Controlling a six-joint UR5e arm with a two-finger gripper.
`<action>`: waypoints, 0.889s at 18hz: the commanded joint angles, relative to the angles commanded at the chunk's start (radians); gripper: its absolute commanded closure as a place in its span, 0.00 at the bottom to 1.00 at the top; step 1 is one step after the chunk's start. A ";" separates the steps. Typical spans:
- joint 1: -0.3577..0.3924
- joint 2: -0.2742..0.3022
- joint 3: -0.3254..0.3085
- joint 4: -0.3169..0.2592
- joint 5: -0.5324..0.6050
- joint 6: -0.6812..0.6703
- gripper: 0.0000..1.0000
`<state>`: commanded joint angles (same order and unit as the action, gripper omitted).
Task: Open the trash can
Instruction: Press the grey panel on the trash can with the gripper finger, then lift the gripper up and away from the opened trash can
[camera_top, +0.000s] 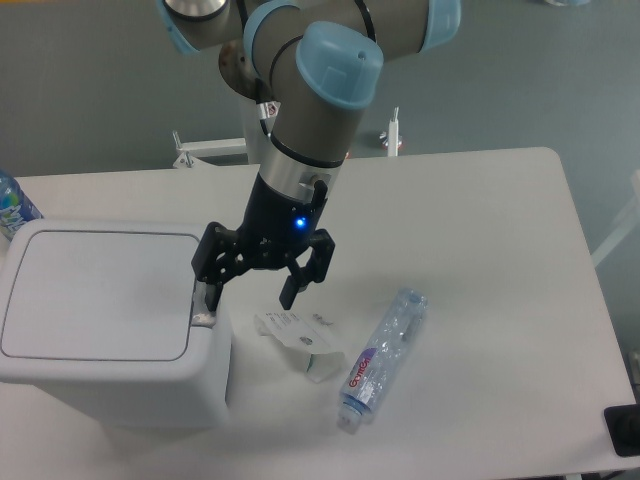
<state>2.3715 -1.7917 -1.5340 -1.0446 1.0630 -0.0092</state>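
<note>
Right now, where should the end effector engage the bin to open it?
Probably no grip needed: press the grey latch from above. It sits at the right edge of the flat lid of the bin, with one finger of the open end effector over it.

The trash can (110, 330) is cut off by the left edge. One finger (207, 297) of the gripper (248, 292) covers most of the latch. A bottle (12, 205) at far left and a dark object (623, 430) at bottom right are cropped.
</note>
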 joint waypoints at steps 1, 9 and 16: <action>0.000 0.000 0.000 0.000 0.000 0.000 0.00; 0.000 0.008 0.012 -0.002 0.000 0.000 0.00; 0.035 0.046 0.115 0.086 0.099 0.006 0.00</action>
<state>2.4067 -1.7457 -1.4191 -0.9588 1.1623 -0.0031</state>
